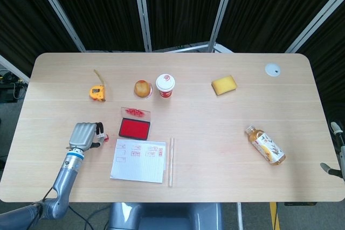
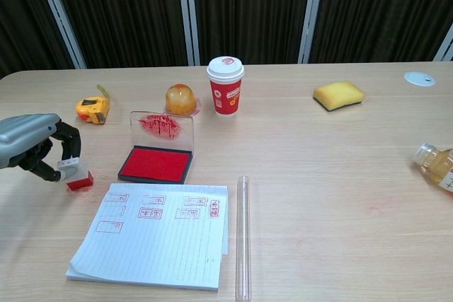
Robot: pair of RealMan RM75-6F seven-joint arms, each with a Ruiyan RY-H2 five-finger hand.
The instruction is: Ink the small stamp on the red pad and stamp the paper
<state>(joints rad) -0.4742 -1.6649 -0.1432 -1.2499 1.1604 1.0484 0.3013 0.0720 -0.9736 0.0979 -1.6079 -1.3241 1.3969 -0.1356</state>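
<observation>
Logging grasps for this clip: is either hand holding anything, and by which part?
The left hand pinches the small stamp by its pale upper handle; its red base sits at the table. The right hand is empty.

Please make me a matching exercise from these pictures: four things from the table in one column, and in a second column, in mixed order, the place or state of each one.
Things:
1. small stamp
2. red ink pad
3. bottle
4. sponge

Places or states:
A. lies on its side near the table's right edge
B. open, its lid standing upright behind it
C. pinched by the left hand, left of the paper
D. yellow, right of the red cup

Pairs: 1-C, 2-B, 3-A, 4-D
</observation>
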